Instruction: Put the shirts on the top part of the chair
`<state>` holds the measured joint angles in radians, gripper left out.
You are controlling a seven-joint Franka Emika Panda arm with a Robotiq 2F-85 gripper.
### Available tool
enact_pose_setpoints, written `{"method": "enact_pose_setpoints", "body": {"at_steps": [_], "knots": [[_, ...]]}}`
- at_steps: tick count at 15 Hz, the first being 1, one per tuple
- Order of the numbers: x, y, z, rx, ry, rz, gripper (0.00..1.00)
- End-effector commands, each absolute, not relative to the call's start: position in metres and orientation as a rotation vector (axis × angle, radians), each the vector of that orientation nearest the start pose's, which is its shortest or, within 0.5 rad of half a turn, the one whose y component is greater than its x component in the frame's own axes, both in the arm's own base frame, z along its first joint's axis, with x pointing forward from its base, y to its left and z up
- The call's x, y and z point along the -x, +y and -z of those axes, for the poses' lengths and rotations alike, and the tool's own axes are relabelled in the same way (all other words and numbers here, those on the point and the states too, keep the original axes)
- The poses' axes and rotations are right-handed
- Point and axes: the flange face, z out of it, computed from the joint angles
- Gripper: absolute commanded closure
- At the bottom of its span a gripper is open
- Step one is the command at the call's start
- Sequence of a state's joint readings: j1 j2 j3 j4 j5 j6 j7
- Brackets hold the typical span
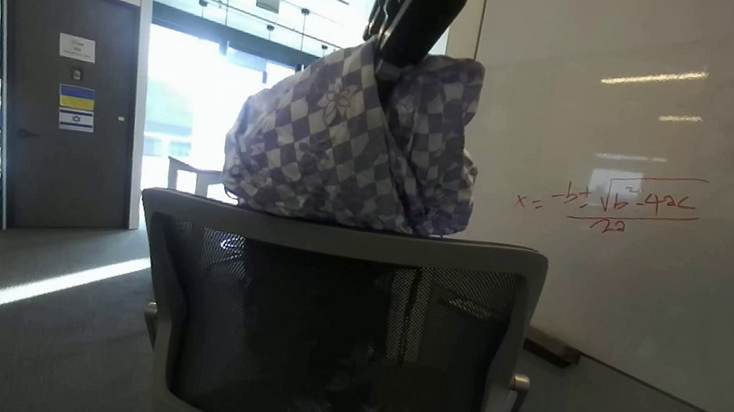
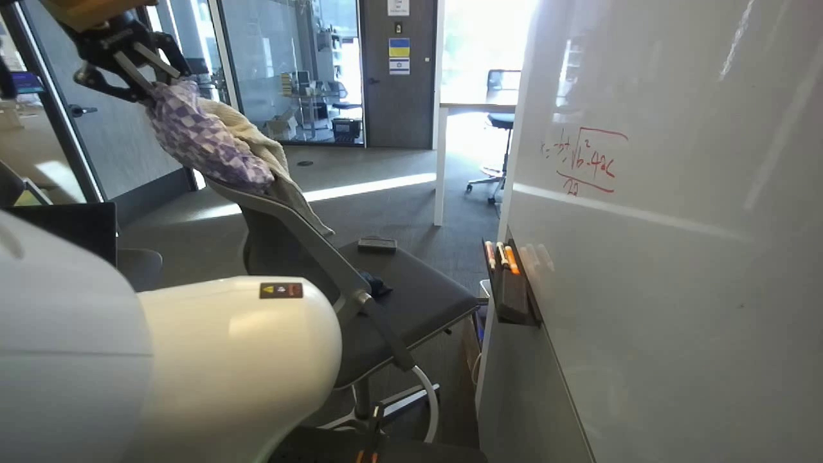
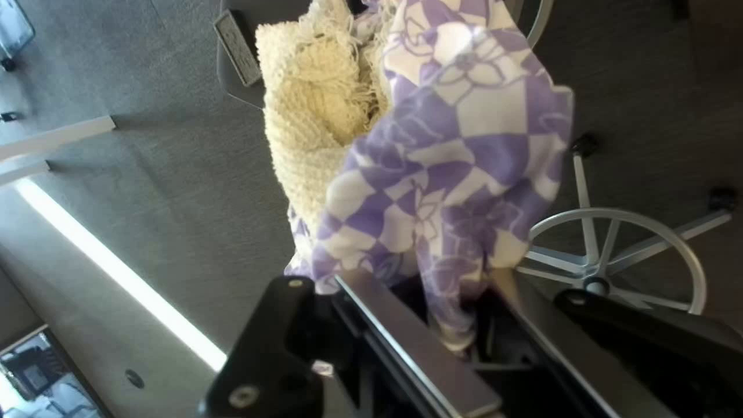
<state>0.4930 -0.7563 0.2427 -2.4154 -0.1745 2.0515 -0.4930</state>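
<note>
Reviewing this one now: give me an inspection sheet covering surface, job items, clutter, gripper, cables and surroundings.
Surface: grey mesh-backed office chair with a dark padded seat.
Job's things: purple-and-white checkered cloth, lower part seemingly against the chair's top rail; cream textured cloth beside it, on the seat side.
Clutter: dark rectangular block on the seat; small black object there, unidentified.
Gripper: black two-finger gripper pinching the checkered cloth's upper end.
Cables: nothing seen for certain.
Surroundings: large glossy whiteboard with a red handwritten formula; dark grey door with two small flags.
</note>
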Motion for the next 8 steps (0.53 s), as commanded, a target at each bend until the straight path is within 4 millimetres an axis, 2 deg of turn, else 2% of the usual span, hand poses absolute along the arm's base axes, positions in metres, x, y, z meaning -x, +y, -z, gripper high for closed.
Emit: {"method": "enact_pose_setpoints", "body": {"at_steps": [1,4,5,6,7,8], "knots": [[-0.236,0.271,-0.603,2.635,-2.164,0.614,0.99],[-0.246,0.279,-0.588,2.599,-2.210,0.472,0.99],[-0.252,0.279,-0.585,2.590,-2.216,0.436,0.84],[-0.257,0.279,-0.581,2.593,-2.216,0.405,0.94],[-0.262,0.280,-0.577,2.574,-2.223,0.361,0.93],[-0.266,0.279,-0.576,2.569,-2.216,0.328,0.85]]}}
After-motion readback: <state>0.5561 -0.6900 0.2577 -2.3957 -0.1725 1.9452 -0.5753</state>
